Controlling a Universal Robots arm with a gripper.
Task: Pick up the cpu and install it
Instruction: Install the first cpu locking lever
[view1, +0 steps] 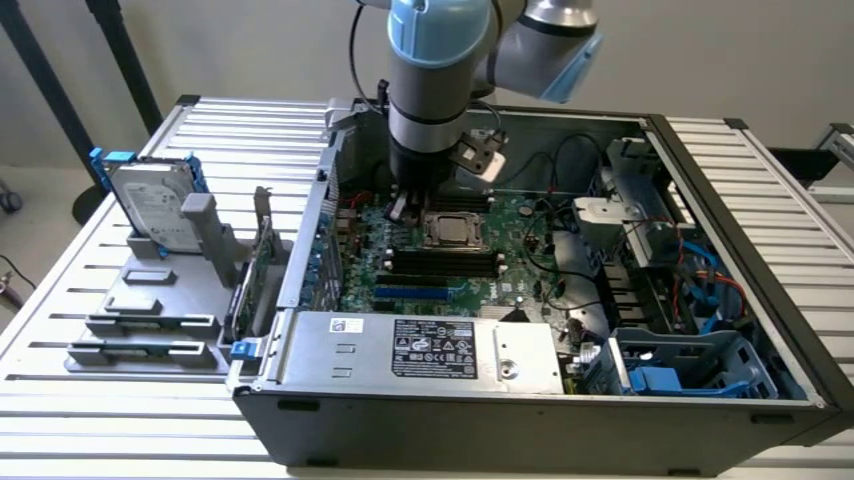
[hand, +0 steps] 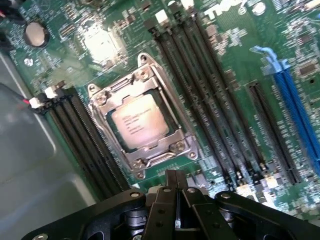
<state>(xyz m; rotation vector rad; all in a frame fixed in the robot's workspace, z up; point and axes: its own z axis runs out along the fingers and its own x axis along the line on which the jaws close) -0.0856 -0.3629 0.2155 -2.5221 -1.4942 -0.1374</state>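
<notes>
- Cpu (hand: 138, 121), a small flat square chip with a dull silver-grey metal top and faint printed lettering, lies inside the silver metal socket frame (hand: 141, 118) on the green motherboard (hand: 235, 65); in the exterior view the same chip (view1: 453, 230) sits in the middle of the board, within the open grey computer case (view1: 534, 400).
- Hand (hand: 176, 186), black and two-fingered, hangs just beside the socket with its fingers pressed together and nothing between them; in the exterior view the hand (view1: 402, 208) is low over the board at the socket's side towards the exterior view's left.
- Handling, as a judgement: the chip looks light, thin and fully rigid, with a smooth metal lid that would be slippery under flat pads. Its underside contacts and the socket beneath are likely fragile, so any tilt or sideways scrape is a risk.
- Hold, as a judgement: the best purchase is on two opposite edges of the square, kept level. The frame crowds those edges closely, leaving little room for fingertips.
- Neighbours: long black memory slots (hand: 210, 95) run on both sides of the socket, and blue expansion slots (hand: 295, 100) lie further off.
- Outside the case, a silver hard drive in a blue frame (view1: 147, 205) stands among grey holder blocks (view1: 147, 320) on the white slatted tabletop (view1: 80, 260).
</notes>
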